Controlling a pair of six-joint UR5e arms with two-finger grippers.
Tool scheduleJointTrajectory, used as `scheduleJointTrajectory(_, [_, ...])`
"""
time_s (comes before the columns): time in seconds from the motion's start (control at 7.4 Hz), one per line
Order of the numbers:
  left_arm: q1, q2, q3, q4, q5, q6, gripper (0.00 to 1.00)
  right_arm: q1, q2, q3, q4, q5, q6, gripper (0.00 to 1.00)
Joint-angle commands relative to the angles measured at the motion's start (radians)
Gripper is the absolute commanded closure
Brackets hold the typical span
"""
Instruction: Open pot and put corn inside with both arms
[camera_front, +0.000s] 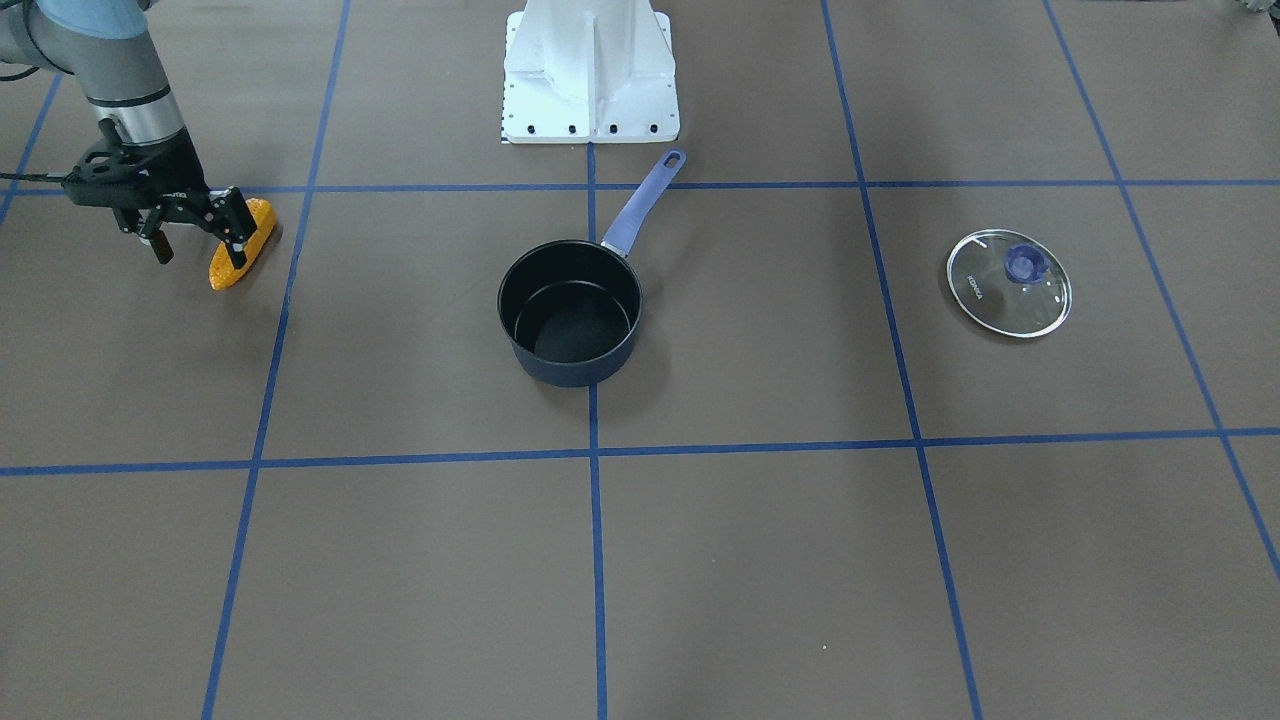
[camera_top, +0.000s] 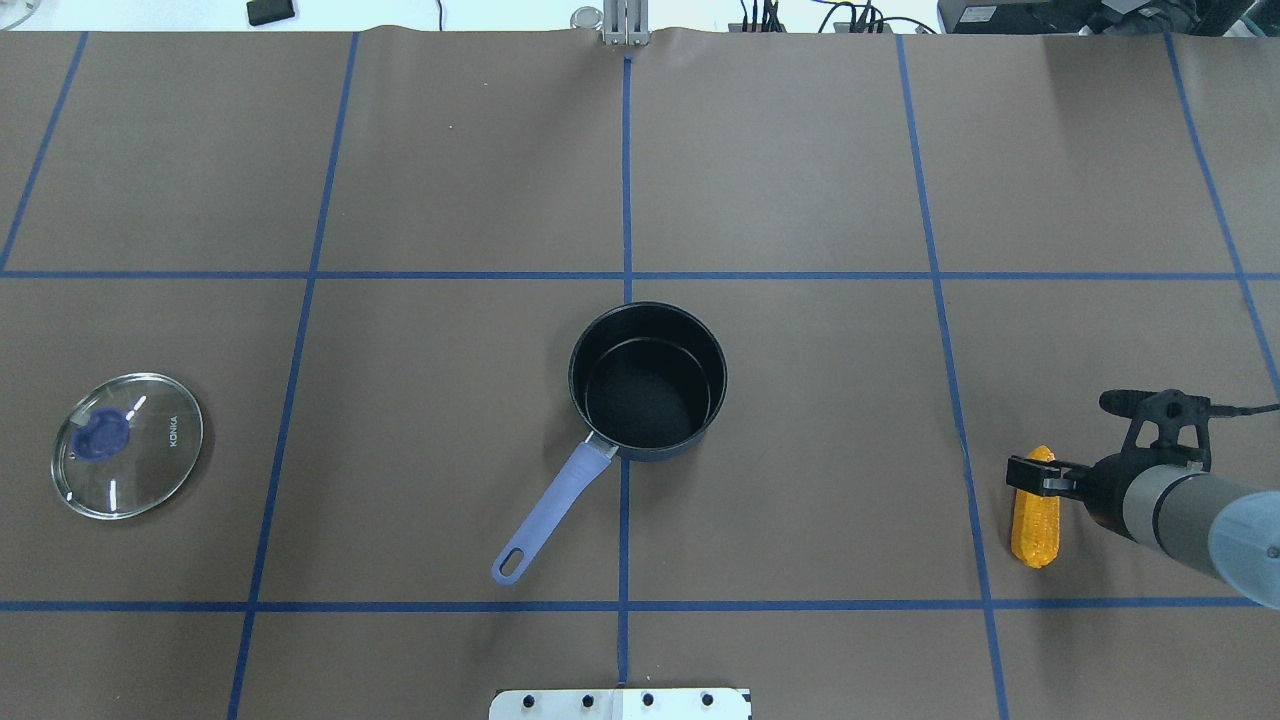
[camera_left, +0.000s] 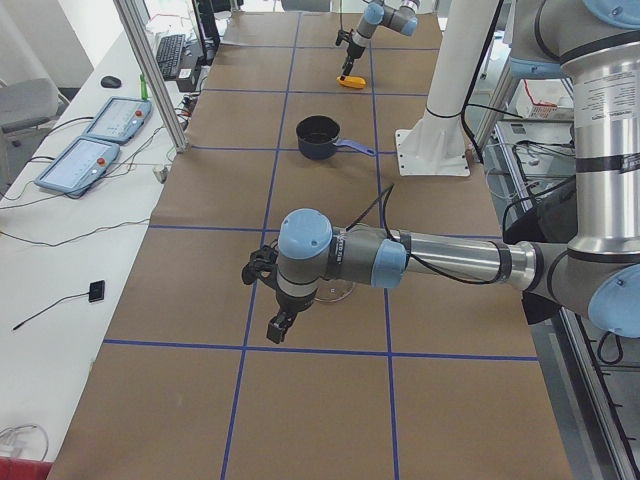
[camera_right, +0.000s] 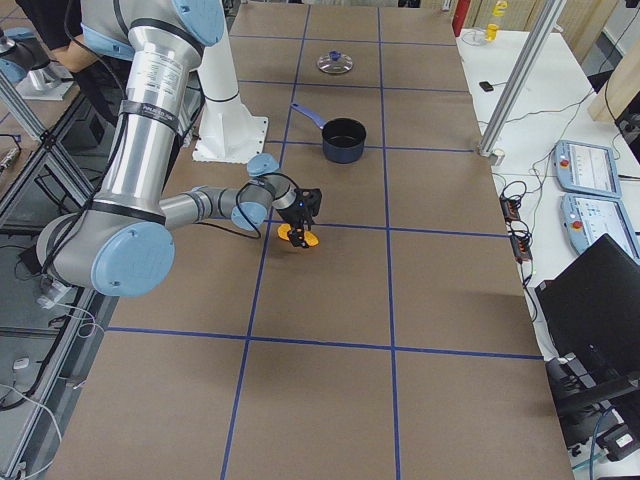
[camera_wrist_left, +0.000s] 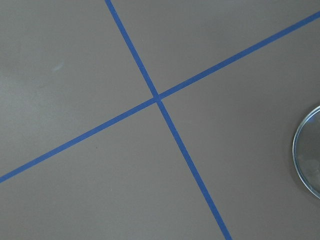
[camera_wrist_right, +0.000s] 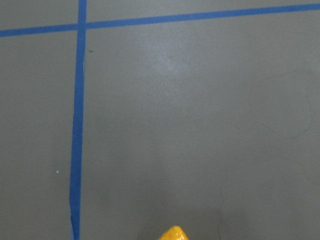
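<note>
The dark pot with a purple handle stands open and empty mid-table; it also shows in the overhead view. Its glass lid lies flat on the table on my left side. The orange-yellow corn lies on the table on my right side, also in the overhead view. My right gripper is open and tilted low over the corn, one finger across it; I cannot tell if it touches. My left gripper hangs beside the lid; I cannot tell if it is open or shut.
The white base pedestal stands behind the pot. Blue tape lines divide the brown table cover. The lid's edge shows at the right of the left wrist view. The corn's tip shows at the bottom of the right wrist view.
</note>
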Motion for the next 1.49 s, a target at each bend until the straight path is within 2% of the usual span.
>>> scheduleJointTrajectory(0.0, [0.000,0.000,-0.001,-0.001,0.000,0.000,0.01,-0.114,-0.008,-0.002,-0.004,-0.104,0.066,0.17])
scheduleJointTrajectory(0.14, [0.000,0.000,0.001,-0.001,0.000,0.000,0.01,-0.134,-0.008,-0.002,-0.004,-0.116,0.085,0.51])
scheduleJointTrajectory(0.27, [0.000,0.001,-0.001,-0.001,0.000,0.000,0.01,-0.137,-0.008,-0.002,-0.004,-0.116,0.083,0.98])
scheduleJointTrajectory(0.54, [0.000,0.005,-0.002,-0.001,0.000,0.000,0.01,-0.119,-0.022,0.030,-0.004,-0.103,0.068,1.00])
scheduleJointTrajectory(0.81, [0.000,0.005,-0.001,-0.001,0.000,0.000,0.01,0.038,-0.002,0.034,-0.004,0.050,-0.101,1.00])
scheduleJointTrajectory(0.95, [0.000,0.005,-0.001,-0.001,-0.002,0.000,0.01,0.135,0.041,0.017,-0.008,0.137,-0.195,1.00])
scheduleJointTrajectory(1.08, [0.000,0.005,-0.001,-0.001,-0.002,0.000,0.01,0.236,0.151,0.005,-0.104,0.240,-0.275,1.00])
scheduleJointTrajectory(1.35, [0.001,0.005,0.001,-0.001,-0.002,0.000,0.01,0.257,0.535,-0.012,-0.447,0.269,-0.323,1.00])
